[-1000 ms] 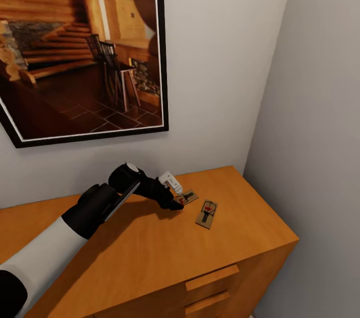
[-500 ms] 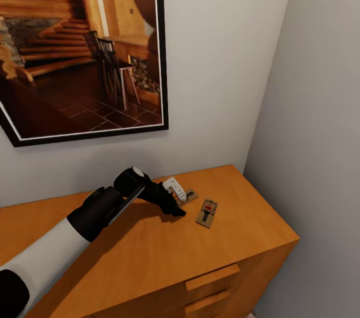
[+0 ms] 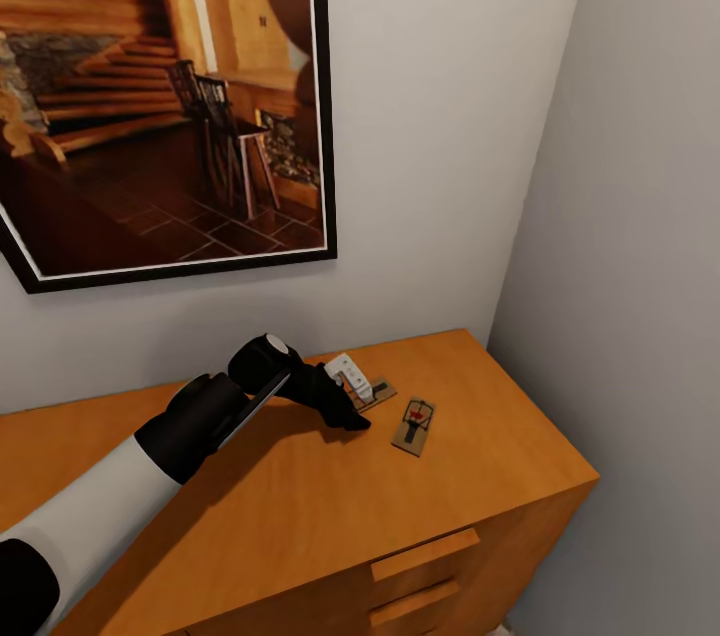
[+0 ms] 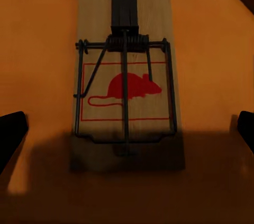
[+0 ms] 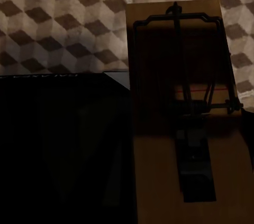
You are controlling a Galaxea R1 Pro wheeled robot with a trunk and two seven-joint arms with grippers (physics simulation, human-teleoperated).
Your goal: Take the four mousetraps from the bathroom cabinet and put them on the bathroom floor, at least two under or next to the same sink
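The left gripper (image 3: 352,408) is hovering spread wide over the cabinet (image 3: 300,506) top, a fingertip (image 4: 11,134) flanking each long side of the nearer mousetrap (image 4: 127,76), whose length is running straight ahead between them. A second mousetrap (image 3: 413,427) is lying just beside it, toward the cabinet's right end. The right gripper's state can't be read.

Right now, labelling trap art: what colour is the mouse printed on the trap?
Red mouse print, left wrist view.
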